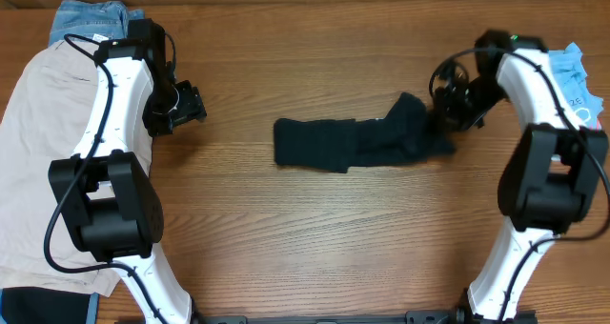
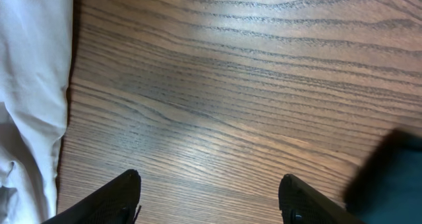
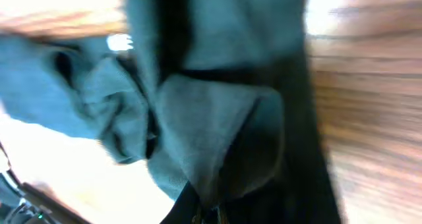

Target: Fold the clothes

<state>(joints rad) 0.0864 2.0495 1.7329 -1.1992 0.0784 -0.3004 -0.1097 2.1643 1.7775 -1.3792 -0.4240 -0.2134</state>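
One desk (image 1: 315, 238), four garments: beige shorts (image 1: 38, 152) along the left edge, black T-shirt (image 1: 353, 143) bunched mid-desk, denim (image 1: 86, 19) at the far-left corner, light-blue tee (image 1: 581, 81) at the right edge. Two claws: left claw (image 1: 188, 105) spread over bare wood, right claw (image 1: 456, 112) pinching the T-shirt's right end. Only its wrist cam shows the folds up close.

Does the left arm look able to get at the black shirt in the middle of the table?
Probably yes. Only bare table lies between the left arm, jaws open, and the near end of the black shirt; the right arm is at the far end, out of the way.
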